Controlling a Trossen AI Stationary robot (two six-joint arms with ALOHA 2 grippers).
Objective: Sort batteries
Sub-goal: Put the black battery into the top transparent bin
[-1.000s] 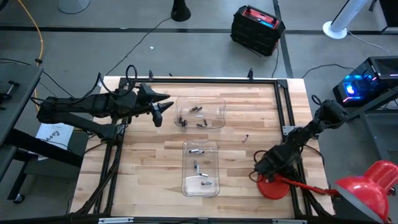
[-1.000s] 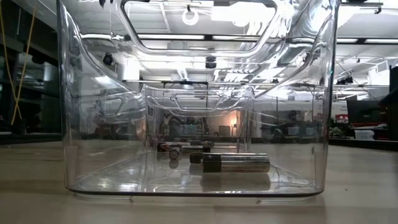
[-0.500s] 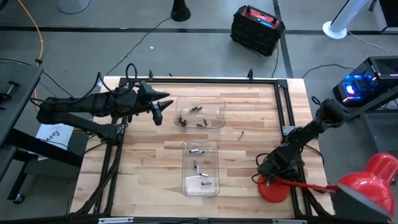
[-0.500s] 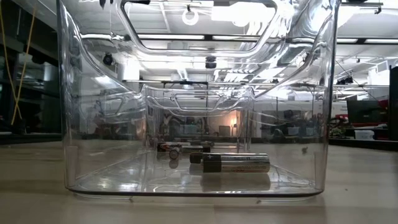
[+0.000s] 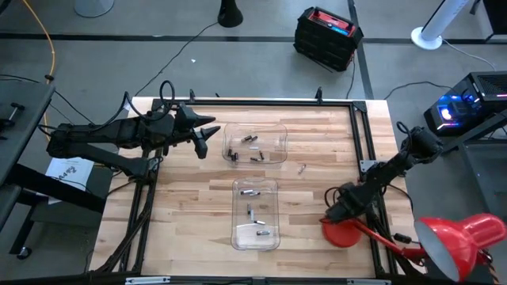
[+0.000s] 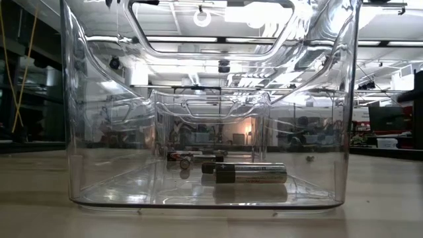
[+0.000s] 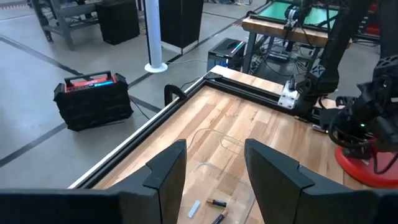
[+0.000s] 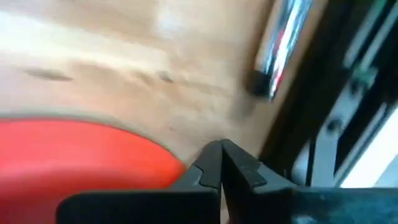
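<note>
I've got the right tool [image 5: 337,215] low over the worktop [image 5: 190,214], right at the red lamp base [image 5: 342,234] near the worktop's right rail. In the right wrist view its fingertips are pressed together with nothing between them, so no cell in hand.

One stray battery [image 5: 302,168] lies loose on the bare wood, just to the right of the far clear bin [image 5: 255,143] and well apart from my right tool. Another lies loose beside the right rail, close to my right tool. The rest are already in bins: a handful in the far bin, a few in the near clear bin [image 5: 255,214], which sits toward the front edge from the far one.

The left tool [image 5: 207,136] hangs just left of the far bin, fingers spread apart and empty, waiting.

What worries me: the loose cell by the far bin is round and lies on smooth wood, so a clumsy touch could send it rolling toward the rail on the right, or up against the far bin's wall where fingers can't get round it. The red lamp [image 5: 451,241] is also crowding my right arm; a careless swing there could snag its stem or shove the base.

Room is fair, though. Between the far bin and the right rail there's open wood around the stray cell, enough to come down from above.
</note>
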